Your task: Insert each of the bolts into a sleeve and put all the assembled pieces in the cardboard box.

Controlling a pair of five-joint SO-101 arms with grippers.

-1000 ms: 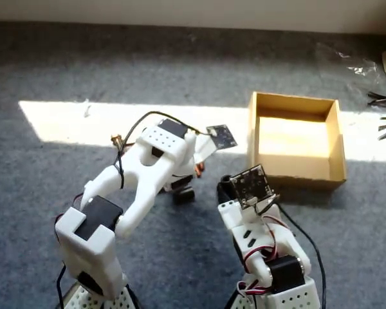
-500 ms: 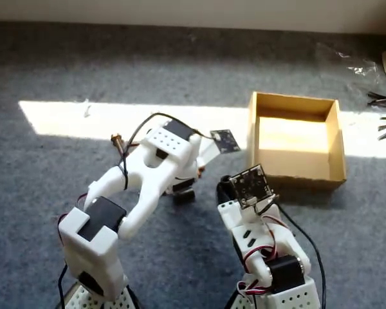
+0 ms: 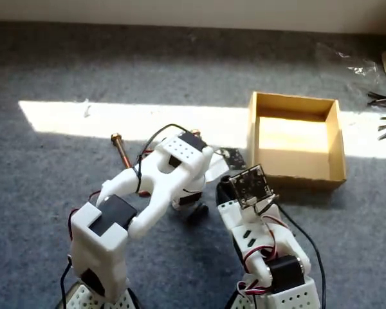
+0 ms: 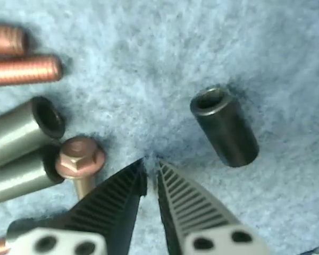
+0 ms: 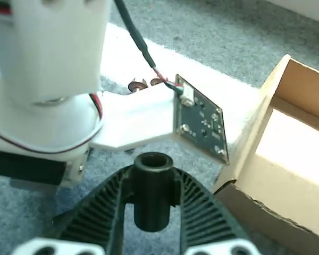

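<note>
The white left arm [image 3: 161,177] has swung in toward the right arm, uncovering a long copper bolt [image 3: 121,150] on the grey carpeted surface [image 3: 45,193]. The left gripper [image 4: 150,164] hangs tip-down over the parts, its fingers pinched almost together on nothing. Beside it lie a short black cylindrical sleeve [image 4: 225,126], a copper hex-head bolt [image 4: 80,159], 2 grey metal sleeves [image 4: 21,127] and 2 more copper threaded shanks [image 4: 24,70]. The right gripper [image 5: 152,172] clamps another black sleeve [image 5: 151,191] upright, its bore open and looking hollow, near the open cardboard box [image 3: 296,170]. That box is bare inside and no bolt sits in any visible sleeve, so nearly all the job looks undone.
</note>
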